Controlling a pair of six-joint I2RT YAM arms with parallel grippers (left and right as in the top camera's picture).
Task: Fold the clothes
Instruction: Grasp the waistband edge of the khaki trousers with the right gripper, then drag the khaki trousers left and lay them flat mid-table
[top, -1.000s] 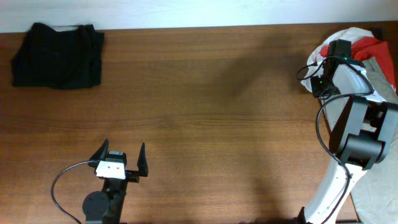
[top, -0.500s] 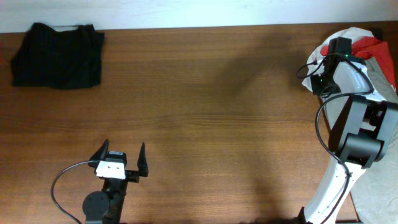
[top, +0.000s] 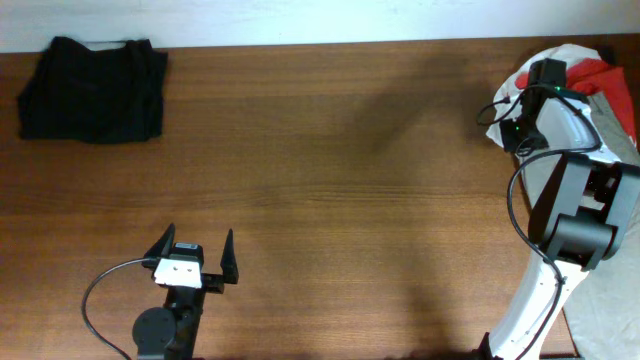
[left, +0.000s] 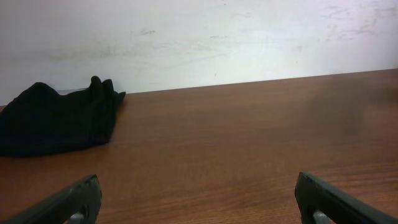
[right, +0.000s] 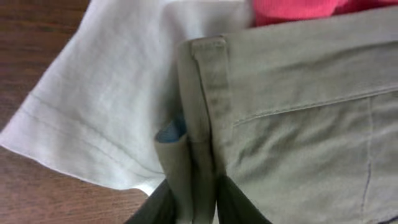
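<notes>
Nothing's really moved since a second ago; both arms sit where they were.

Overhead: the left end effector (top: 199, 240) is by the near edge of the counter (top: 350, 180), fingers spread wide and holding nothing. The black garment (top: 93, 88) lies in the far left corner, well apart from it, with bare wood in between and off to the right. The right arm (top: 578, 238) reaches into the clothes pile (top: 575, 55) at the far right edge.

Left wrist: the black garment is far left, up against the wall (left: 199, 37), with both fingers far apart in the bottom corners.

Right wrist: the right end effector (right: 196, 202) is still closing on a waistband fold of the khaki trousers (right: 298, 124). A white shirt (right: 106, 106) lies just left, its hem on the wood. A red garment (right: 292, 9) peeks out beyond.
</notes>
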